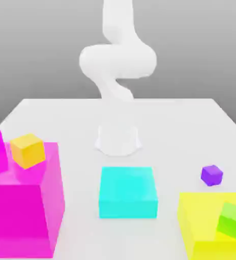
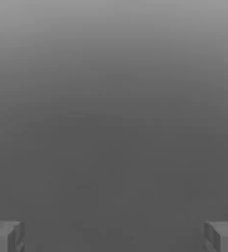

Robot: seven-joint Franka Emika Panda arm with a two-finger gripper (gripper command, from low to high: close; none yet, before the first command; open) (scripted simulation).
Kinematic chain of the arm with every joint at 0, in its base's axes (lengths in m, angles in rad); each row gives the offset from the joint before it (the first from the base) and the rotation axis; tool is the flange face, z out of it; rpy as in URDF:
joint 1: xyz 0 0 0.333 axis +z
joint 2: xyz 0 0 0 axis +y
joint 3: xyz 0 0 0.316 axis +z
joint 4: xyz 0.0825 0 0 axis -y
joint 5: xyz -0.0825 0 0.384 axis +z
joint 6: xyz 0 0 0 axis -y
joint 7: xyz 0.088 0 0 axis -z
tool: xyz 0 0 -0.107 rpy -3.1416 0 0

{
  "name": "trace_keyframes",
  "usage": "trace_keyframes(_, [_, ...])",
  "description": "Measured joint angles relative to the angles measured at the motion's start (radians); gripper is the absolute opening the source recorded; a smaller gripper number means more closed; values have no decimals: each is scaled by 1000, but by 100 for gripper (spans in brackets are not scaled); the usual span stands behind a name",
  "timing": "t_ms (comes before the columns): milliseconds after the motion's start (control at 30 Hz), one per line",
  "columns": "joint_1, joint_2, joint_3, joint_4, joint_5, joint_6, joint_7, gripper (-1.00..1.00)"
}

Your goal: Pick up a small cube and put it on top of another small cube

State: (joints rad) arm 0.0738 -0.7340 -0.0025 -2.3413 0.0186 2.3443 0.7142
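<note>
Magenta block (image 1: pixel 21 213) sits closest, at the exterior view's left, an orange cube (image 1: pixel 27 150) on top. At the right a yellow block (image 1: pixel 204 223) carries a green cube (image 1: pixel 232 220). Behind it, on the table (image 1: pixel 176 122), rests the purple cube (image 1: pixel 211 174) — untouched. Gripper (image 2: pixel 114 236) fingers (image 2: pixel 5 236) stand wide apart — nothing between them.

Two grey fingertips (image 2: pixel 8 236) of the gripper (image 2: pixel 114 237) enter at opposite corners of the frame, set wide apart with nothing between them. Each fingertip carries a small white patch at its outer edge. Behind them lies a plain grey surface (image 2: pixel 114 113), lighter on one side.
</note>
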Motion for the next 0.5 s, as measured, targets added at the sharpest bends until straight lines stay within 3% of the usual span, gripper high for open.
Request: trace_keyframes(500, [410, 398, 56, -248, 100, 266, -506, 0])
